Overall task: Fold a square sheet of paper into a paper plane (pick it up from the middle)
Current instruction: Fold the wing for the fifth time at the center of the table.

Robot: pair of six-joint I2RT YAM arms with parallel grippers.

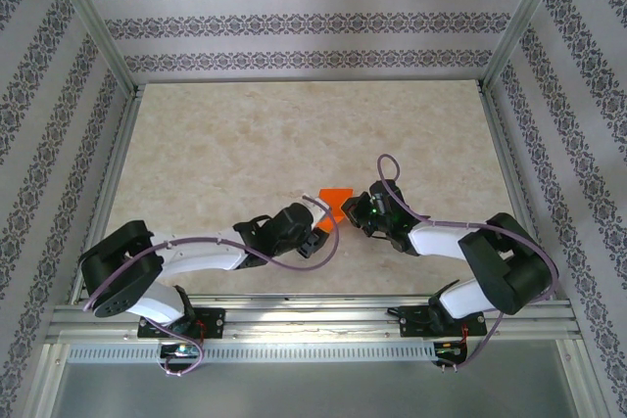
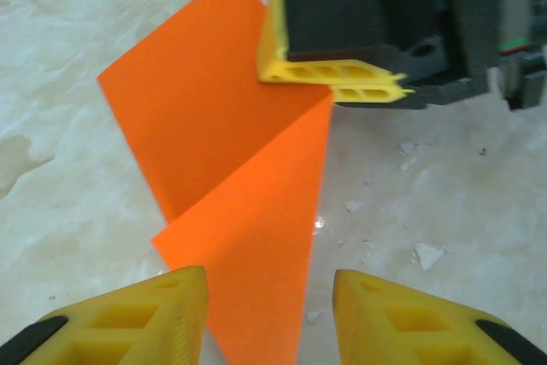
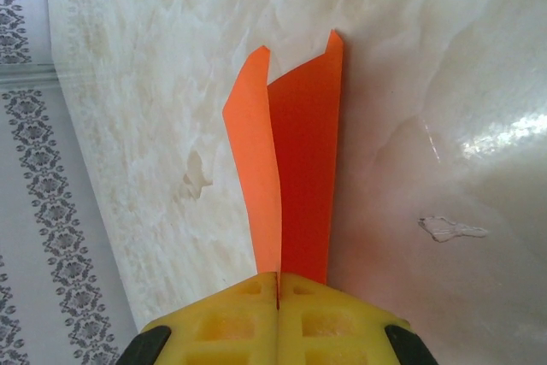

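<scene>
The square sheet of paper (image 1: pixel 336 200) is bright orange, folded along a crease, and stands on edge over the marble table between the two arms. My right gripper (image 3: pixel 278 284) is shut on one end of the fold, and the two flaps (image 3: pixel 295 168) splay away from its yellow fingers. In the left wrist view the same right gripper (image 2: pixel 342 83) pinches the sheet's right edge. My left gripper (image 2: pixel 269 297) is open. The sheet's (image 2: pixel 231 177) near pointed end reaches between its fingers, close to the left finger (image 2: pixel 162 314) and only a little clear of the other. From above, the left gripper (image 1: pixel 323 227) sits just below the paper.
Small white scraps (image 2: pixel 427 254) and a smear (image 3: pixel 453 228) lie on the table (image 1: pixel 245 144) near the paper. Aluminium rails (image 1: pixel 108 173) and patterned walls enclose the table on three sides. The two grippers are nearly tip to tip.
</scene>
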